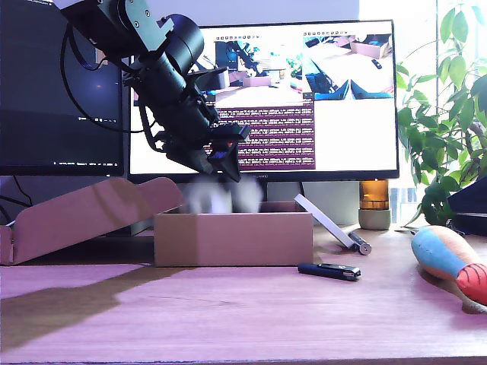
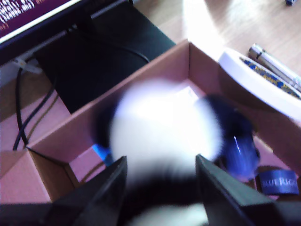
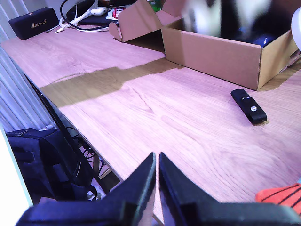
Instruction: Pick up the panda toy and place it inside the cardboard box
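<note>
Panda toy [image 2: 164, 141] blurred below my first gripper [image 2: 160, 174] — over cardboard box [image 1: 233, 237].

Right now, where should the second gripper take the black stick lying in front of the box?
Mid-length, across its narrow width, from straight above. The black stick lies flat on the table, long and slim, with bare wood along both long sides. My second gripper is shut, so I'd open it first.

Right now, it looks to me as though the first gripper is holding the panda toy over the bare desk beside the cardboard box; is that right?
Not quite. My first gripper has the panda toy at its jaws, but directly over the open cardboard box, not beside it over the desk. The first wrist view shows the box walls around the blurred panda.
</note>
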